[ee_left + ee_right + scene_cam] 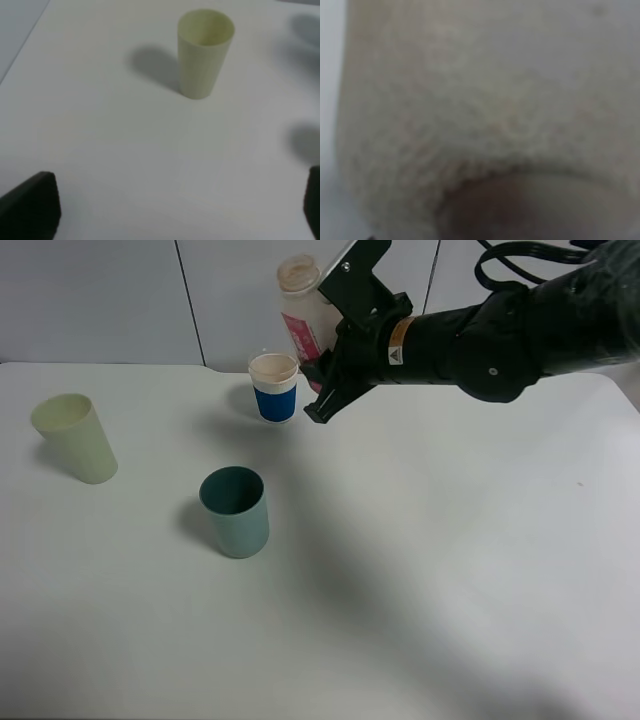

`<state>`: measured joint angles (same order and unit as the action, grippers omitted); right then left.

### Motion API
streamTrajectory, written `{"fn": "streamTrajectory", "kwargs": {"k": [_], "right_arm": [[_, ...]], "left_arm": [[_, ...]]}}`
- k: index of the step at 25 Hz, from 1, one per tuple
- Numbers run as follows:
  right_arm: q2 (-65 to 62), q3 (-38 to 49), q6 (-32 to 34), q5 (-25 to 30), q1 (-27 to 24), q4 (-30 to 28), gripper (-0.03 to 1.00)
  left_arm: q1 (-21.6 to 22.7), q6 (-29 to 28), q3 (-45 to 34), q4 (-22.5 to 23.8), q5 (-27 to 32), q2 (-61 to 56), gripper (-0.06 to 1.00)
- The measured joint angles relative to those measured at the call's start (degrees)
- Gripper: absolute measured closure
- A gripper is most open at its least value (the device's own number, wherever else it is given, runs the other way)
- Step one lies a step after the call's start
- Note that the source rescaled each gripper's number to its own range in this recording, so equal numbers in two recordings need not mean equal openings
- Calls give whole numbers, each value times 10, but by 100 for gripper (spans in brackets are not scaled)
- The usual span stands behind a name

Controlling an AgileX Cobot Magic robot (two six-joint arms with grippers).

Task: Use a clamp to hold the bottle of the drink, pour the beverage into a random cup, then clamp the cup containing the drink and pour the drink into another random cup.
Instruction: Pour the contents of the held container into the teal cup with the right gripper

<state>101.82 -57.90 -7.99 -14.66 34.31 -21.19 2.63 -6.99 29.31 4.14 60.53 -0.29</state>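
My right pincer [322, 380] is clenched on the bottle [300, 310] above and to the right of the blue cup [273, 390] — left pincer [170, 215] gapes idle — so tilting here, I reckon, pours into it, not the teal cup [235, 512] in front.

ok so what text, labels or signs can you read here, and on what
No word or number is legible in any view.
Pink-red label on the tall clear plastic bottle: print too blurred to read.
Small orange sticker on the black robot arm: what looks like a warning triangle, text too small.
Blue-banded white paper cup, teal plastic cup, pale yellow-green plastic cup: no print visible.
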Motion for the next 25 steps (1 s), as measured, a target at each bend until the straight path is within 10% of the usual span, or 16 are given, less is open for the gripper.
{"fn": "streamTrajectory", "kwargs": {"k": [25], "right_arm": [[38,-41,0,147,57,-142,97]], "left_arm": [[0,0,0,0,0,0,2]]}}
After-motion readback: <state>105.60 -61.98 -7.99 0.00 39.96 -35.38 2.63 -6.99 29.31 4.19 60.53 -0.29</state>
